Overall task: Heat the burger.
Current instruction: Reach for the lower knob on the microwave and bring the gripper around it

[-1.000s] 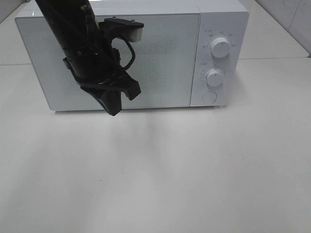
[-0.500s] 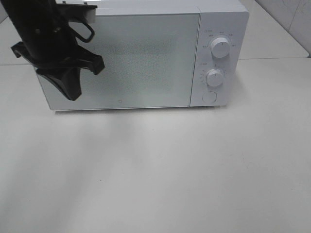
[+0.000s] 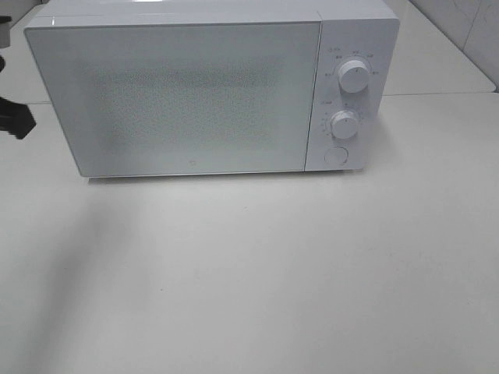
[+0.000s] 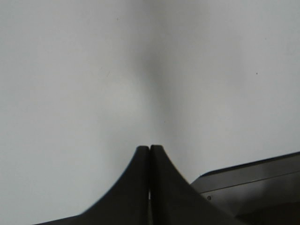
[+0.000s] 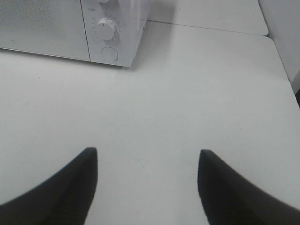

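Observation:
The burger shows in no view. The white microwave [image 3: 179, 93] stands at the back of the table with its door shut, and its right corner also appears in the right wrist view [image 5: 47, 23]. My left gripper [image 4: 150, 148] is shut with nothing between its fingers, over a plain pale surface. Only a black bit of the left arm [image 3: 15, 121] shows at the left edge of the exterior high view. My right gripper [image 5: 147, 154] stands open and empty above bare table, in front of and to the right of the microwave.
The microwave's panel carries two knobs [image 3: 355, 76] [image 3: 344, 123] and a round button [image 3: 336, 155]. A white table [image 3: 257, 273] spreads in front of it. A dark flat part [image 4: 253, 178] lies near the left gripper. The table's edge [image 5: 281, 61] runs at the right.
The left arm, which hung in front of the microwave door, has swung away to the left and almost left the exterior high view. The door stays shut.

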You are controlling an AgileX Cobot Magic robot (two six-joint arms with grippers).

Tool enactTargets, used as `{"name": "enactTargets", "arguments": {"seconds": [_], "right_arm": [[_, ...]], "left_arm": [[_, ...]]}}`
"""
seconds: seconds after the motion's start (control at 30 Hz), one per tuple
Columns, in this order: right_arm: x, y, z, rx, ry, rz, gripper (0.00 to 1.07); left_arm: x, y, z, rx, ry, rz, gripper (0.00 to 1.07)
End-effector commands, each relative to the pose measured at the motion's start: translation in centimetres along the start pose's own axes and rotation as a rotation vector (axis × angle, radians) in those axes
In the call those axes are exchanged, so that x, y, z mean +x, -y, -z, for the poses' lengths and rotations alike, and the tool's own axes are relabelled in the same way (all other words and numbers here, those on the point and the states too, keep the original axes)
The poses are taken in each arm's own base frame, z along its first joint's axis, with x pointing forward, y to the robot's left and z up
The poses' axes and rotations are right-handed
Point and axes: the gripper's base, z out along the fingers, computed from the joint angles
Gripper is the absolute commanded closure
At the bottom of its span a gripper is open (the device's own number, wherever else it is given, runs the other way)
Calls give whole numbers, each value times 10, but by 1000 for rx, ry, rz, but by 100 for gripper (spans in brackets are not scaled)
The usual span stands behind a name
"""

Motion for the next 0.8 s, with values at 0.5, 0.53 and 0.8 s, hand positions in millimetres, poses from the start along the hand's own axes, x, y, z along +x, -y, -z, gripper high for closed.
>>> {"name": "enactTargets", "arguments": {"seconds": [0.5,0.53,0.8], "right_arm": [[1,0,3,10,36,7,48],[1,0,3,10,36,7,48],[1,0,3,10,36,7,48]], "left_arm": [[125,0,36,20,232,26,106],[131,0,36,21,253,26,106],[189,-1,41,26,488,10,106]]}}
